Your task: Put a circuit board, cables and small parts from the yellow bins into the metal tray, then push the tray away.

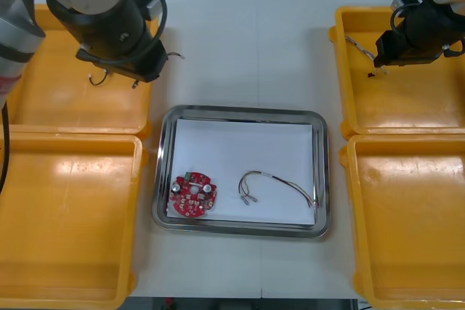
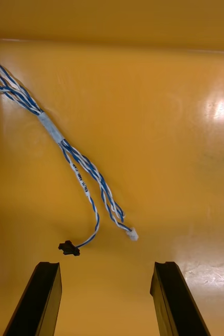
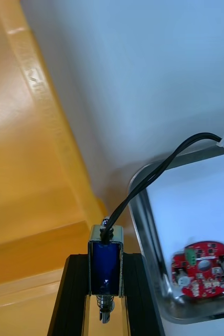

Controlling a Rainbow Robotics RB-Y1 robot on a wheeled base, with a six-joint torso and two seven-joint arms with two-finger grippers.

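My left gripper [image 3: 105, 265] is shut on a small blue-and-metal part [image 3: 106, 260] whose black cable [image 3: 159, 170] arches up from it. It hangs over the right rim of the far left yellow bin [image 1: 65, 99], beside the metal tray [image 1: 240, 115]; from above, the left gripper [image 1: 142, 70] sits under its wrist. In the white-lined tray lie a round red circuit board [image 1: 194, 194] and a thin dark cable [image 1: 280, 181]. My right gripper [image 2: 106, 275] stands open just above a twisted blue and white cable [image 2: 75, 163] on the floor of the far right bin [image 1: 407, 107].
The near left bin [image 1: 65, 223] and near right bin [image 1: 410, 230] flank the tray. A thin cable end [image 1: 96, 78] lies in the far left bin by the left arm. Bare table stretches beyond the tray's far rim.
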